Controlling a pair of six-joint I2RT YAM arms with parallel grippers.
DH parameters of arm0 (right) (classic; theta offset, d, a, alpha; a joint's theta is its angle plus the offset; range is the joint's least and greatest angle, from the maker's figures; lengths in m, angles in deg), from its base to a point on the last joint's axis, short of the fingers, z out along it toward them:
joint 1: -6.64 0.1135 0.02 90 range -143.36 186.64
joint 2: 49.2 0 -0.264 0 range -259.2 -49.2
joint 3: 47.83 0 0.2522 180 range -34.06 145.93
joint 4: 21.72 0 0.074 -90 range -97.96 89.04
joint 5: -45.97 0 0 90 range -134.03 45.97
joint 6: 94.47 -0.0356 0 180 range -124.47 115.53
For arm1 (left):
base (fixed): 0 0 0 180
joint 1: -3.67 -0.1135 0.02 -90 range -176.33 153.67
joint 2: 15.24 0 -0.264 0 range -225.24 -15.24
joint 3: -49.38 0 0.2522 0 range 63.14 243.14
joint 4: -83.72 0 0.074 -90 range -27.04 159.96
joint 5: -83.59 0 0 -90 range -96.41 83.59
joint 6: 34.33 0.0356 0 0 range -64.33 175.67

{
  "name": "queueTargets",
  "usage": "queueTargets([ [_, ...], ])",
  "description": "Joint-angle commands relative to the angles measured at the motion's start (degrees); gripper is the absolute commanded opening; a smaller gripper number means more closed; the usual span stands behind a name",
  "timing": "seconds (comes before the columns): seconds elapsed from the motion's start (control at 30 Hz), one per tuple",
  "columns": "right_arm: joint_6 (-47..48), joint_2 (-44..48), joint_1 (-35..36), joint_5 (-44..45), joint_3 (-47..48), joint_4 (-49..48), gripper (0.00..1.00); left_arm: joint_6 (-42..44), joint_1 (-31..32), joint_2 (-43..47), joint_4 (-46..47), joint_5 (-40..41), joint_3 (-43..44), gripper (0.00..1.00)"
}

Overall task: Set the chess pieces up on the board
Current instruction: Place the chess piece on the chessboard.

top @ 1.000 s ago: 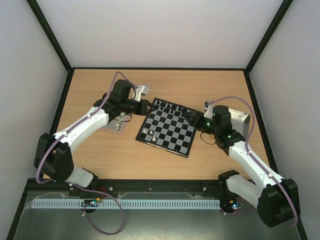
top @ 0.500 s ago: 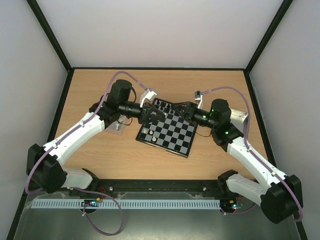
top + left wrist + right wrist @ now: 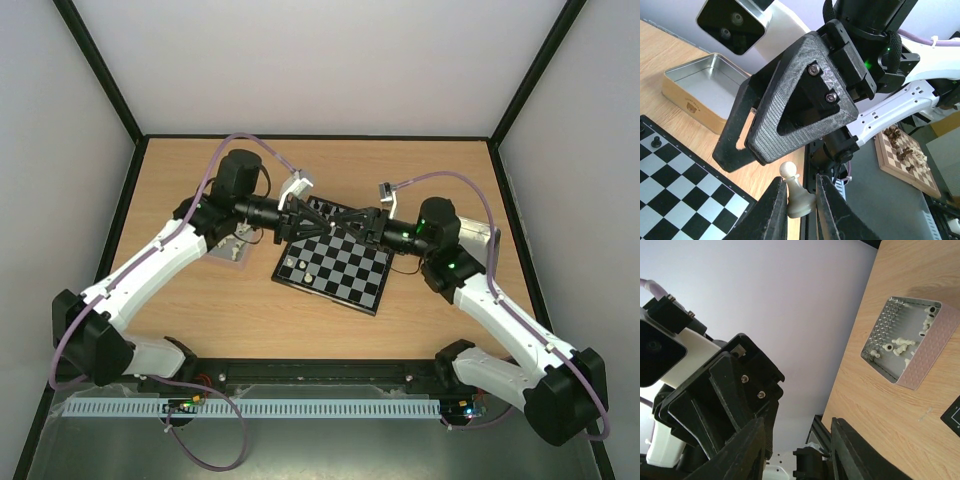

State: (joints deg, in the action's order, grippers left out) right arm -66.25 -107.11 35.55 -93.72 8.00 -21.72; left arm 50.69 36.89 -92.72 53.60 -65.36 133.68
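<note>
L tool (image 3: 801, 184) pinches cream pawn (image 3: 796, 196) at its tips; R tool (image 3: 798, 442) spread.

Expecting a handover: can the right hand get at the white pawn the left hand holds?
Probably yes: the open right hand faces the pawn closely, its head clear of the left hand.

Left arm (image 3: 150, 268), right arm (image 3: 498, 310), jaws nearly touching (tips facing), over board (image 3: 345, 275)

No writing can be read; the small dark emblem on the metal tin (image 3: 690, 114) is too small to make out.
</note>
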Motion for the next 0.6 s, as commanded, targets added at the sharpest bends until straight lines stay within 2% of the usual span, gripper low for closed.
queueTargets([
  [0.0, -1.6, 0.0, 0.6, -2.1, 1.0, -3.6, 0.34, 1.9, 0.2, -0.9, -1.3, -1.6, 1.9, 0.13],
  [0.33, -6.9, 1.2, 0.6, -0.6, -2.6, -10.4, 0.32, 1.4, 0.3, -1.4, -1.0, -1.5, 1.7, 0.13],
  [0.57, -7.0, 1.4, 0.6, -2.3, -2.7, -10.4, 0.24, 0.1, 0.2, -1.7, 0.3, -0.7, 2.1, 0.13],
])
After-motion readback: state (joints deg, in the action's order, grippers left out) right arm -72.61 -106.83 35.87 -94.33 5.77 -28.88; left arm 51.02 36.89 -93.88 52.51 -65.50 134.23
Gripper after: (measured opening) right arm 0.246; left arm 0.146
